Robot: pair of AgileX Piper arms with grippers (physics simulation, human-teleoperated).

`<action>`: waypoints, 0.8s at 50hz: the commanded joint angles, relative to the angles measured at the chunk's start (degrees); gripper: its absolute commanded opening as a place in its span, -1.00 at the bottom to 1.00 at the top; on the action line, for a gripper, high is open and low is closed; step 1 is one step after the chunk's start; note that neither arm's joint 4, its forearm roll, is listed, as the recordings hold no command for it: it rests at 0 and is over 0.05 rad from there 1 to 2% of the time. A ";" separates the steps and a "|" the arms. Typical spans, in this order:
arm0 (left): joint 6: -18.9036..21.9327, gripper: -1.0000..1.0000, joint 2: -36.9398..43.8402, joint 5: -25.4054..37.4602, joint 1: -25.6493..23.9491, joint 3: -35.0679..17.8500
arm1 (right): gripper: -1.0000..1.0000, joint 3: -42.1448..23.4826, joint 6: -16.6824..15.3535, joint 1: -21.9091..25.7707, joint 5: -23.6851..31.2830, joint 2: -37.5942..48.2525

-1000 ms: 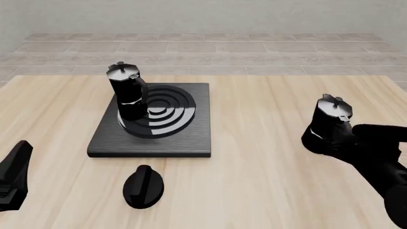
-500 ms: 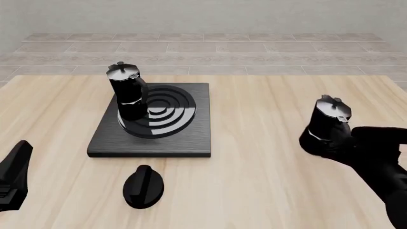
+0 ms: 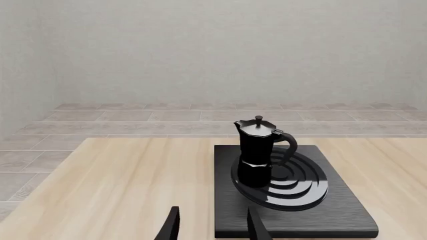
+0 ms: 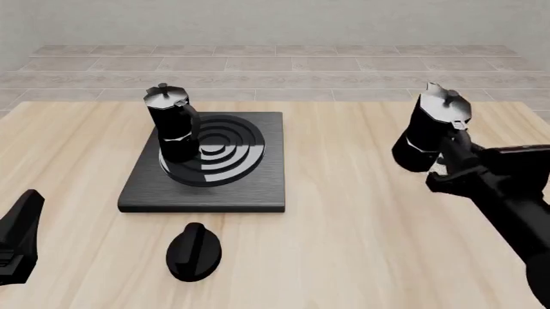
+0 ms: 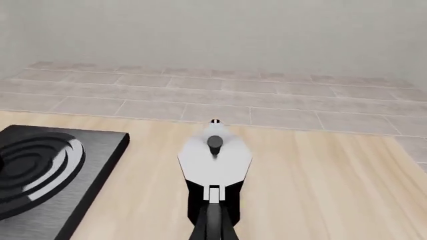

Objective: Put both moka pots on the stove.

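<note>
Your right gripper (image 4: 449, 168) is clamped on the handle of the second moka pot (image 4: 427, 132), holding it in the air above the right side of the wooden table (image 4: 344, 219), tilted with its silvery lid leaning toward the far edge and its base swung toward the stove (image 4: 206, 164). The pot hangs well apart from the stove, with bare tabletop between them. In your right wrist view the same pot (image 5: 213, 165) fills the centre, lid and small top knob facing the camera, the handle running down between the gripper's parts, though the fingers themselves are hard to make out there; a corner of the stove (image 5: 50, 172) with its raised rings shows at the side. The first moka pot (image 4: 174, 125) stands upright on the stove, on the left part of the concentric rings, its handle turned toward the ring centre. Your left wrist view shows that pot (image 3: 259, 152) from behind your left gripper (image 3: 212, 227), whose two fingers (image 3: 172, 227) stand apart with nothing between them, low over the table on the near side of the stove. In the front view your left arm (image 4: 17, 238) sits at the near left edge, and a black oval knob (image 4: 194, 251) lies on the table just in front of the stove.
</note>
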 commanded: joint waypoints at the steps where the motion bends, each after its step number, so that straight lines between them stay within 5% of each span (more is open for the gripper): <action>1: 0.00 1.00 0.00 0.00 0.00 0.00 | -1.00 -4.79 -2.06 5.71 -1.52 -2.28; 40: 0.00 1.00 0.00 0.00 0.00 0.00 | -1.00 -26.27 -2.27 19.45 -2.96 17.51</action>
